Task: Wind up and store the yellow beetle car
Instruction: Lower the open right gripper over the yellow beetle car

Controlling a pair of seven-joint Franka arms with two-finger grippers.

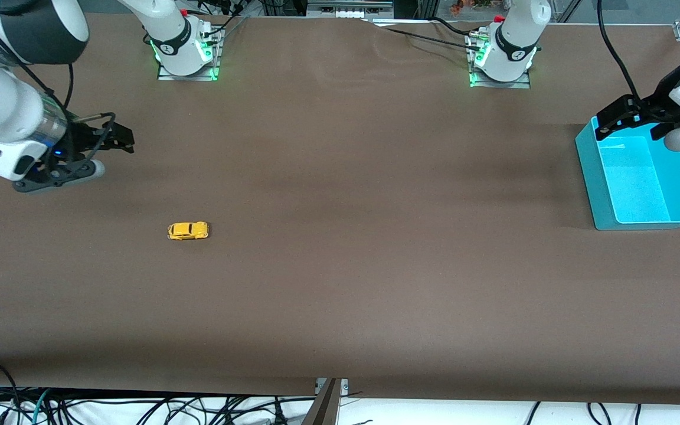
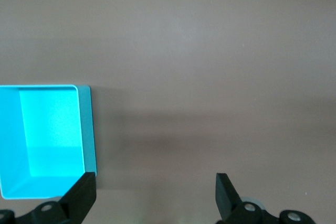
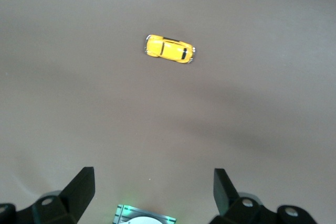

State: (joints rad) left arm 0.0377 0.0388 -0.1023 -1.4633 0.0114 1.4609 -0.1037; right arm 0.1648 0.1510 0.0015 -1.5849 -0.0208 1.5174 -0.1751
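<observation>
The yellow beetle car [image 1: 188,231] stands on its wheels on the brown table, toward the right arm's end. It also shows in the right wrist view [image 3: 169,49]. My right gripper [image 1: 114,155] is open and empty in the air, over bare table and apart from the car; its jaws show wide apart in its wrist view [image 3: 153,183]. My left gripper [image 1: 635,137] is open and empty, over the end of the teal bin [image 1: 597,189] that lies farther from the front camera. In the left wrist view the open gripper [image 2: 155,188] is beside the bin [image 2: 87,129].
The teal bin is open-topped and empty, at the left arm's end of the table. The two arm bases [image 1: 185,50] [image 1: 502,56] stand along the table edge farthest from the front camera. Cables hang below the table's near edge.
</observation>
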